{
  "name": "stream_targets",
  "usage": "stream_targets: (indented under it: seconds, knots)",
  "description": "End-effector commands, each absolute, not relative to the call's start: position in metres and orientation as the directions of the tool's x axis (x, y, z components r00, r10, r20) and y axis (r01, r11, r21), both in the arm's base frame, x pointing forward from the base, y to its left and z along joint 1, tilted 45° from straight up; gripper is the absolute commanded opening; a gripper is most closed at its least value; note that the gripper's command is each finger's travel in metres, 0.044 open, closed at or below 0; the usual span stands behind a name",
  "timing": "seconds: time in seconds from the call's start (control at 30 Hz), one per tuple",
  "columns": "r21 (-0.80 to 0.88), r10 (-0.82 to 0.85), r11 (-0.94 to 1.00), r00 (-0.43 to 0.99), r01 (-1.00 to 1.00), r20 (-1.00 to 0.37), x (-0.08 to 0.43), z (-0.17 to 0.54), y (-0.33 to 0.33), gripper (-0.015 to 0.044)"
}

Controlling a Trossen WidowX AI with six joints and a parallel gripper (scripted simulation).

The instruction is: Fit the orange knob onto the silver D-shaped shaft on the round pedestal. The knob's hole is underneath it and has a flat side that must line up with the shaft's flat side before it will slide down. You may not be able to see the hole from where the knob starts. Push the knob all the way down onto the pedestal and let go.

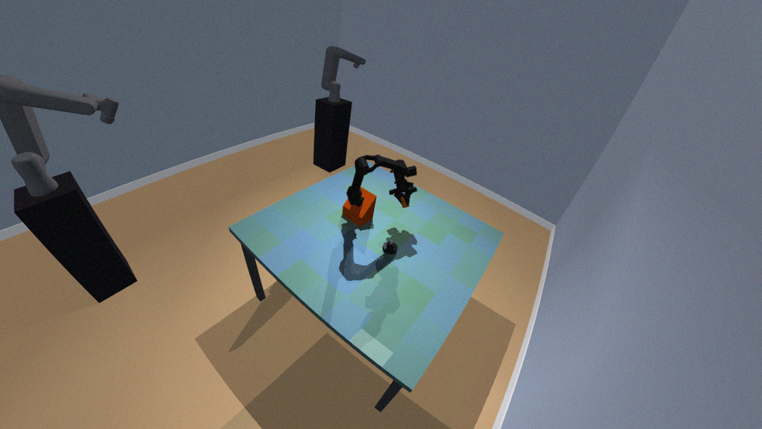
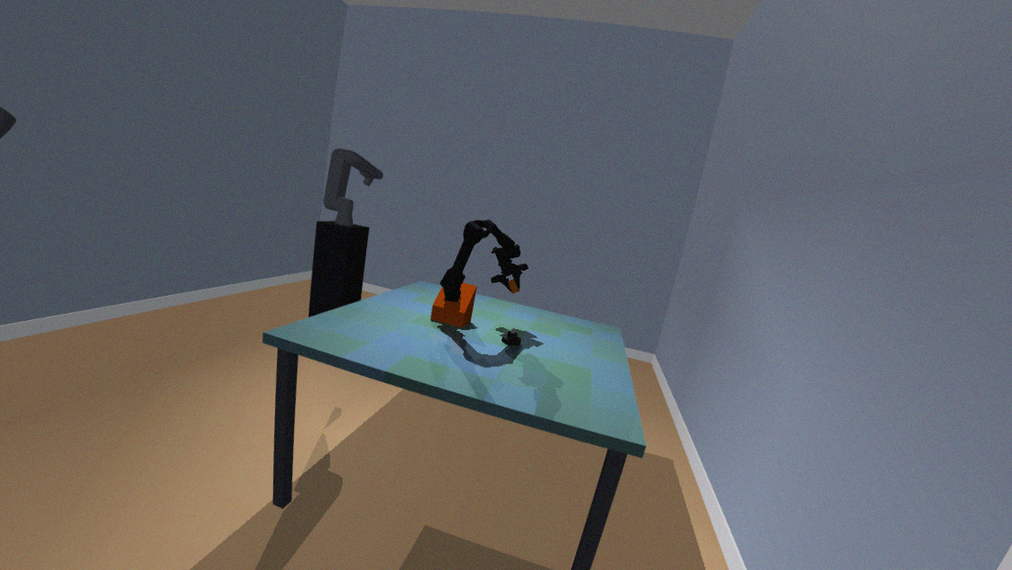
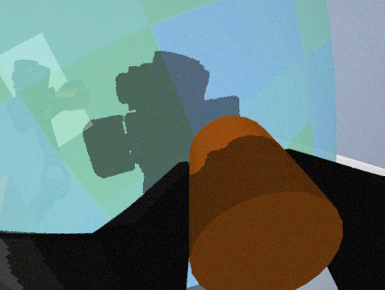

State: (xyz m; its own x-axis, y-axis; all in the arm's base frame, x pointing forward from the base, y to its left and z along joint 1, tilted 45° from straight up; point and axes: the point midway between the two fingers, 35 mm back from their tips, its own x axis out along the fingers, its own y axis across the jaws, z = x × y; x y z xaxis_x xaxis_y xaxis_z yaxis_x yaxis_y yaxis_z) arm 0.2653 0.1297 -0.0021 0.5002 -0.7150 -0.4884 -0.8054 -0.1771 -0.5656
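The orange knob (image 1: 405, 202) (image 2: 514, 286) (image 3: 261, 239) is a plain cylinder in the wrist view, tilted between the black fingers. My gripper (image 1: 404, 200) (image 2: 512, 283) (image 3: 236, 164) is shut on it and holds it high above the table, behind the pedestal in the top and exterior views. The knob's underside and its hole are hidden. The dark round pedestal (image 1: 389, 250) (image 2: 510, 341) stands on the table, partly in the arm's shadow. Its shaft is small and dim, and I cannot tell where its flat side faces. The pedestal does not show in the wrist view.
The patchwork blue-green table (image 1: 298, 277) (image 2: 396, 353) carries the arm's orange base block (image 1: 359, 208) (image 2: 453, 306) left of the pedestal. Arm shadows fall across the top. A grey arm on a black stand (image 1: 331, 136) (image 2: 338, 269) is behind the table; another stands at left in the top view.
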Motion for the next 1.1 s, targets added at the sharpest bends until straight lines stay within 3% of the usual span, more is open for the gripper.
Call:
stream_targets:
  seconds: [0.0,0.63,1.07]
  knots:
    - [-0.503,-0.729,-0.091,0.402,-0.859,-0.554,0.269,-0.007,0.124,0.0]
    - [-0.204,-0.694,0.248,-0.027,-0.947,-0.719,0.28,-0.032,0.092,0.0]
    - [-0.192,-0.687,0.262,-0.043,-0.946,-0.725,0.287,-0.076,0.055,0.0]
